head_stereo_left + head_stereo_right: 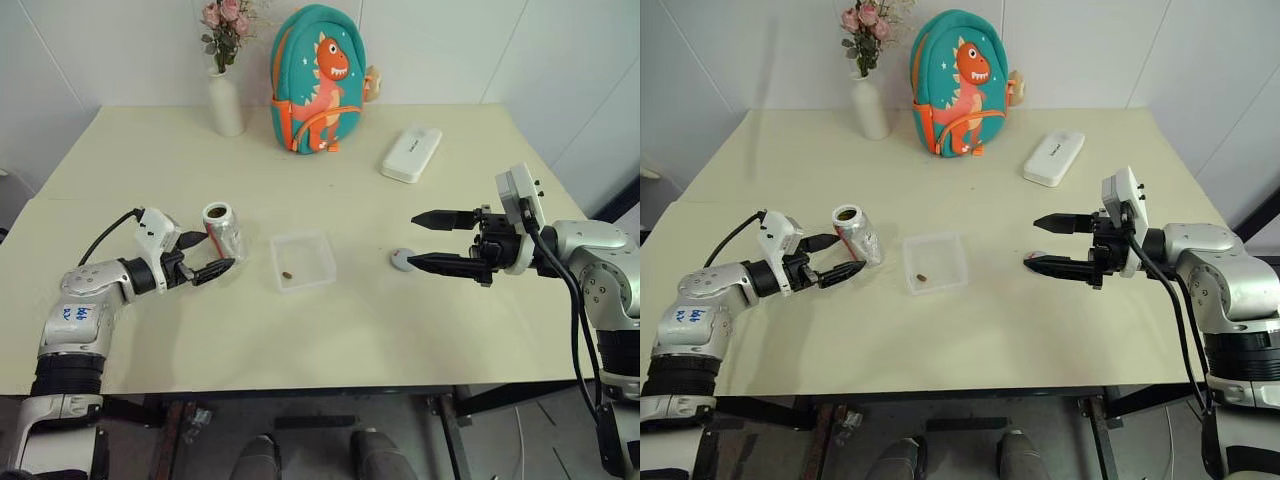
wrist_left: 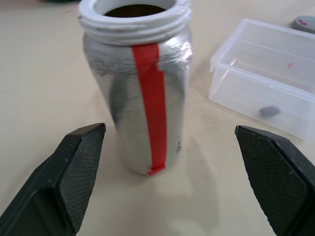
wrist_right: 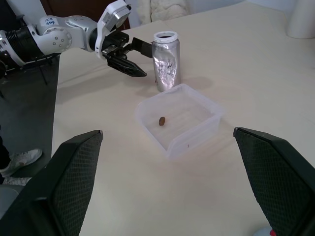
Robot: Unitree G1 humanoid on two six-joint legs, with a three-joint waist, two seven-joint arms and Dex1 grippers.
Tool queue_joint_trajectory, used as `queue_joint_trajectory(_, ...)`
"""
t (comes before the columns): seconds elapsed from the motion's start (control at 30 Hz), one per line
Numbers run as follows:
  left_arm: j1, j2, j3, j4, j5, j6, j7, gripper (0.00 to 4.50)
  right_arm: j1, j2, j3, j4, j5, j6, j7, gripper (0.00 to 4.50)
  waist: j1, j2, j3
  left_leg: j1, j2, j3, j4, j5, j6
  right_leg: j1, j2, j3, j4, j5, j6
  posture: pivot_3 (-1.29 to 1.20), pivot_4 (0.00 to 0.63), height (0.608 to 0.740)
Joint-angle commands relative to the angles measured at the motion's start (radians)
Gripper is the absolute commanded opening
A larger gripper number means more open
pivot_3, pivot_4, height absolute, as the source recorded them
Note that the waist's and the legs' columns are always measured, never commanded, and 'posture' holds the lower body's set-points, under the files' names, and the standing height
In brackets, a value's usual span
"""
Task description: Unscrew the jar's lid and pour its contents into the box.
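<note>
**Jar stands open, pellet lies in the box**

We see the left tool [image 1: 208, 257] with its fingers spread wide and holding nothing. The jar [image 1: 223, 231] stands upright on the desk [image 1: 330, 330] just in front of this tool, a little apart from the fingers. The jar has no cap and its mouth is open. Just beyond the jar from the left tool is the box [image 1: 303, 260], and the contents [image 1: 287, 274], one small brown piece, lie inside it. The right tool [image 1: 428, 240] is also spread and empty, and it points toward the box. The lid [image 1: 401, 259] lies flat on the desk well below its lower finger
</note>
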Motion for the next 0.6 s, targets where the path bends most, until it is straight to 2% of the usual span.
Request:
queue_joint_trajectory(0.03, 0.039, 0.035, 0.011, -0.118, -0.037, 0.055, -0.04, 4.49, -0.02, -0.014, -0.027, -0.007, -0.001, -0.027, 0.014, 4.5, 0.0, 0.0, 0.0, 0.0, 0.0, 0.0, 0.0, 0.0, 0.0, 0.0, 0.0, 0.0, 0.0, 0.0, 0.0, 0.0, 0.15, 0.74)
queue_joint_trajectory(0.4, 0.12, 0.174, 0.105, -0.109, -0.032, 0.097, -0.072, 4.49, -0.061, -0.042, -0.017, 0.031, -0.017, -0.019, 0.046, 4.5, -0.019, 0.0, 0.0, 0.0, 0.0, 0.001, -0.004, 0.0, 0.0, -0.001, 0.0, 0.0, -0.002, 0.0, -0.001, 0.0, 0.15, 0.74)
queue_joint_trajectory(0.6, 0.261, 0.268, 0.287, -0.193, -0.164, 0.143, -0.219, 4.49, -0.072, -0.067, -0.03, 0.047, -0.018, -0.016, 0.083, 4.5, -0.027, 0.0, 0.0, 0.0, 0.001, 0.003, -0.011, 0.0, 0.0, -0.003, 0.0, 0.001, -0.005, -0.001, -0.002, 0.0, 0.15, 0.74)
